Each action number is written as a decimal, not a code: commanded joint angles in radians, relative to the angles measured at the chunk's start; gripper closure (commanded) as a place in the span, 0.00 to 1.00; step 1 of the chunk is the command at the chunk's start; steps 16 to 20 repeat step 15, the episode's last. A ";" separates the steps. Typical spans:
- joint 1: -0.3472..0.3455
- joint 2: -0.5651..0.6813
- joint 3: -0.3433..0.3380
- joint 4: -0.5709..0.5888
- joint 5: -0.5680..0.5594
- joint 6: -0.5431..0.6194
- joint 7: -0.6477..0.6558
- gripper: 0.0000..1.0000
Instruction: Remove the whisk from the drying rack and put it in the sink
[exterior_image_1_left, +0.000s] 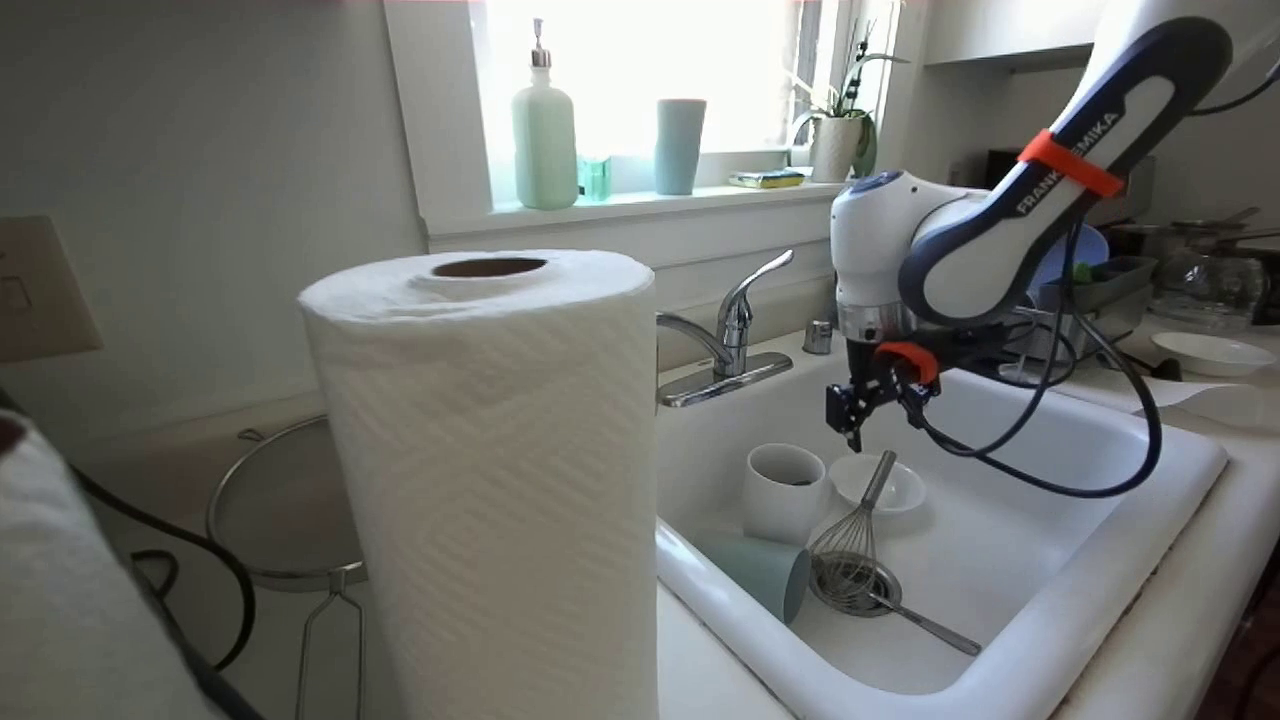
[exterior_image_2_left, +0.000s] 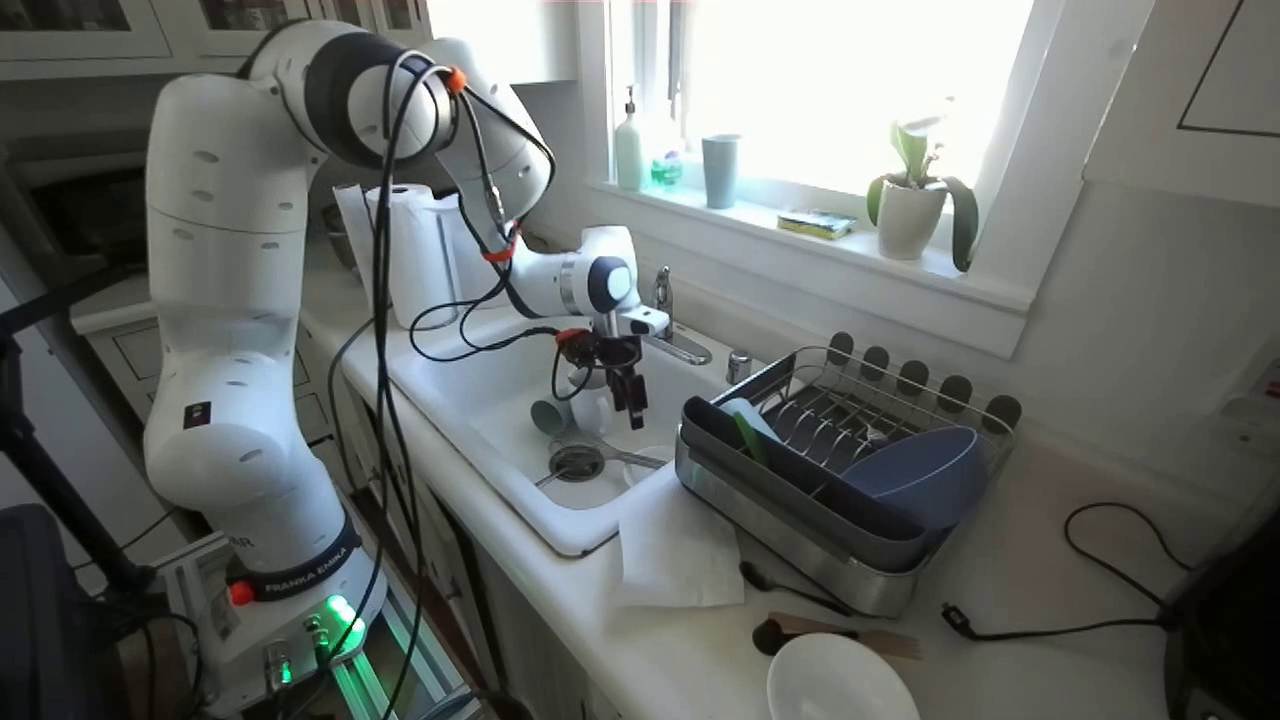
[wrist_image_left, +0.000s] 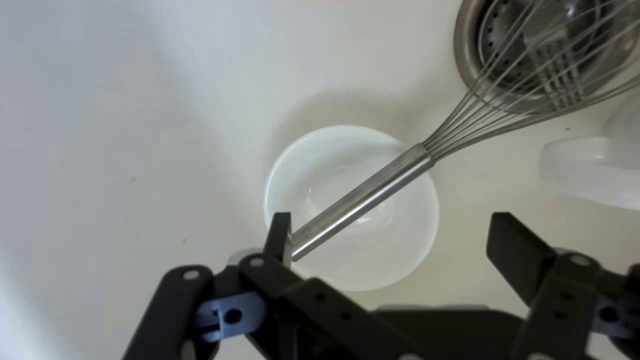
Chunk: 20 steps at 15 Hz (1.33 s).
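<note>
The whisk, with looped metal wires and a steel handle, lies in the white sink. Its wires are over the drain and its handle slants up across a white bowl. The whisk also shows in an exterior view. My gripper is open and empty, just above the handle's end in the sink. One fingertip overlaps the handle's end in the wrist view; I cannot tell whether it touches. The gripper also shows in an exterior view. The drying rack stands beside the sink, holding a blue bowl.
Inside the sink are the white bowl, a white mug, a tipped blue-green cup and a fork at the drain. The chrome faucet rises behind. A paper towel roll stands on the counter.
</note>
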 joint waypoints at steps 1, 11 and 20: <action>0.119 -0.174 -0.087 -0.021 0.230 -0.126 -0.153 0.00; 0.245 -0.334 -0.151 0.041 0.237 -0.354 -0.132 0.00; 0.244 -0.331 -0.155 0.040 0.237 -0.354 -0.132 0.00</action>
